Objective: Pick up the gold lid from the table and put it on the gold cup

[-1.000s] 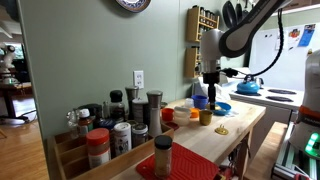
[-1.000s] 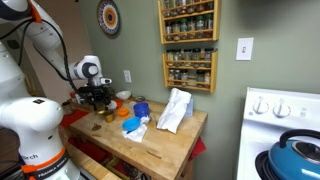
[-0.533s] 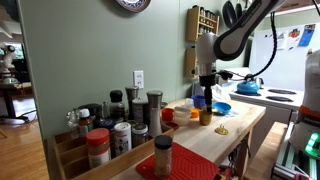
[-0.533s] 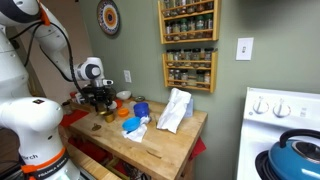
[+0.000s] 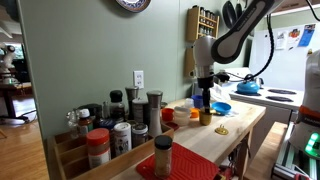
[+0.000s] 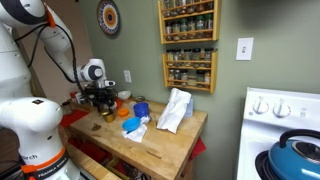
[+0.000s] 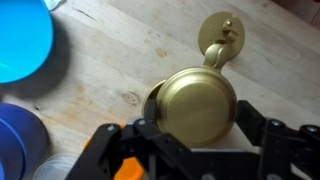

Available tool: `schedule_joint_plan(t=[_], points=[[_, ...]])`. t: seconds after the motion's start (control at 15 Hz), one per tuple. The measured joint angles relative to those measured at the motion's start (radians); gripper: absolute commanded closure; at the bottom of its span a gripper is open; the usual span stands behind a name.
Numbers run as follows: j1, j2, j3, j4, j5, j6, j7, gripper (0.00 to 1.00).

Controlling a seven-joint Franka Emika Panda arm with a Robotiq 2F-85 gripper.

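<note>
Right under the wrist cam the gripper (image 7: 196, 122) has its fingers (image 7: 150, 128) spread about as wide as the gold cup (image 7: 190, 102), one on each side of it. Honestly can't tell if they're actually pressing on it or just flanking it. The gold lid (image 7: 221, 30) is just past the cup, lying flat on the wooden table (image 7: 110, 70) with its little knob up, not in the gripper. A blue bowl (image 7: 20, 40) sits off toward the corner of that view, well apart from the cup. In an exterior view the gripper (image 5: 205, 98) hangs straight over the cup (image 5: 205, 117), with the lid (image 5: 222, 131) just beside it nearer the table's front edge, the bowl (image 5: 221, 108) close behind, and an orange cup (image 5: 167, 115) off to the side. Farther back a blue kettle (image 5: 248, 87) sits on the stove.
</note>
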Motion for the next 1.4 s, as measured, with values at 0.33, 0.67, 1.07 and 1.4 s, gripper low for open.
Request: schedule_joint_plan(t=[0.33, 0.67, 1.07, 1.4], points=[[-0.005, 0.016, 0.0, 0.011, -0.02, 0.002, 0.031, 0.45], [-0.006, 0.031, -0.001, 0.019, -0.033, 0.016, 0.057, 0.45], [-0.017, 0.048, -0.007, 0.022, -0.06, 0.026, 0.091, 0.45], [-0.023, 0.057, -0.008, 0.023, -0.064, 0.026, 0.096, 0.45]])
